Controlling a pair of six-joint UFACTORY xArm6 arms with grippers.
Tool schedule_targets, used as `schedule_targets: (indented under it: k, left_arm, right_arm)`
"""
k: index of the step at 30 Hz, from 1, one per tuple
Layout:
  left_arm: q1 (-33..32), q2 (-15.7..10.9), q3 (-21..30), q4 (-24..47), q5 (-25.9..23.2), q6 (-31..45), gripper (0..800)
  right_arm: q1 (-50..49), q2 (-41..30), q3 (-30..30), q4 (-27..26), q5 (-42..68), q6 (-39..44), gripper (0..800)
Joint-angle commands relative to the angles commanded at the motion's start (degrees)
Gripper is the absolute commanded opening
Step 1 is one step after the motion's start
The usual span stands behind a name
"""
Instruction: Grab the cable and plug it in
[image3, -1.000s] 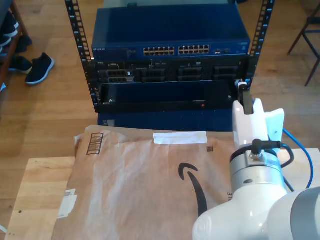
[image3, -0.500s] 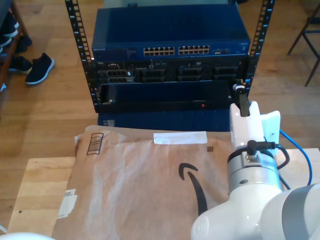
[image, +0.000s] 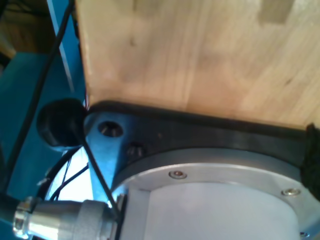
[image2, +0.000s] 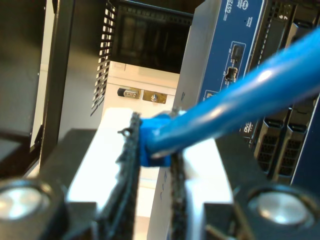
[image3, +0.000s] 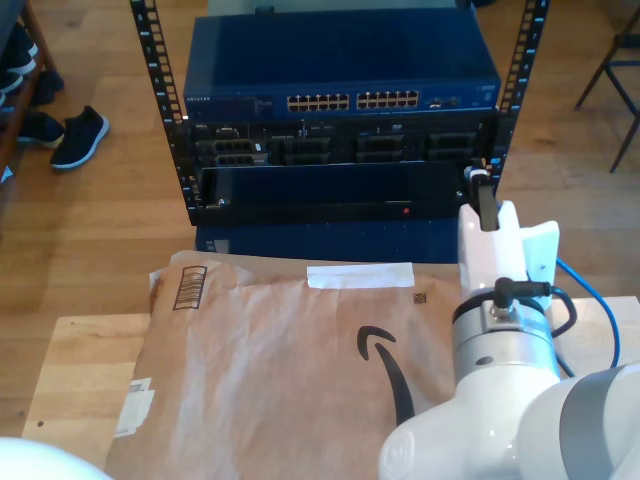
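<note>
Wooden floor — dark chair legs beyond.

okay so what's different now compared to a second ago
My second gripper, shut on the blue cable, has crept toward the exterior view's left and a little closer to the rack; the loop of cable behind it shifted with it. In the last half second it barely moved. A white rounded shape has come in at the exterior view's lower left corner. The rack and the brown paper mailer stayed put.

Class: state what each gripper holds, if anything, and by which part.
My second gripper pinches the blue cable at its booted plug end, between the fingers. For my first gripper, it cannot be told.
</note>
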Motion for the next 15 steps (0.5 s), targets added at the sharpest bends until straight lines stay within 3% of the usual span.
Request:
schedule_targets:
  k: [4, 15]
  left_arm:
    - [0.00, 0.00, 0.00, 0.00, 0.00, 0.00, 799]
    - [0.00, 0.00, 0.00, 0.00, 0.00, 0.00, 799]
  right_arm:
    - [-0.09, 3.69, -1.76, 0.09, -0.09, 0.53, 1]
    - [0.09, 5.80, -4.31, 0.09, -0.26, 0.53, 0]
